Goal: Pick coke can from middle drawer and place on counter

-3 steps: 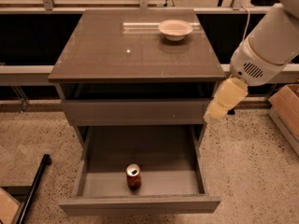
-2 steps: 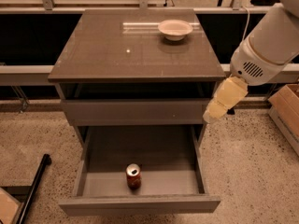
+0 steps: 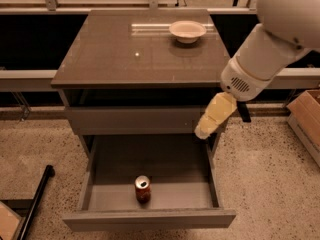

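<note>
The coke can (image 3: 142,188) stands upright on the floor of the open middle drawer (image 3: 150,219), near its front and a little left of centre. My gripper (image 3: 205,129), cream-coloured, hangs at the end of the white arm, pointing down and left. It sits over the drawer's back right corner, in front of the closed drawer front above, well above and to the right of the can. It holds nothing that I can see. The counter (image 3: 125,59) is the glossy grey-brown top of the cabinet.
A shallow white bowl (image 3: 187,30) sits at the counter's back right. A cardboard box (image 3: 306,118) stands on the floor to the right. A black pole (image 3: 35,204) lies at the lower left. A railing runs behind the cabinet.
My gripper has moved left and slightly down, from beside the cabinet's right edge to over the drawer's back right corner. The can has not moved.
</note>
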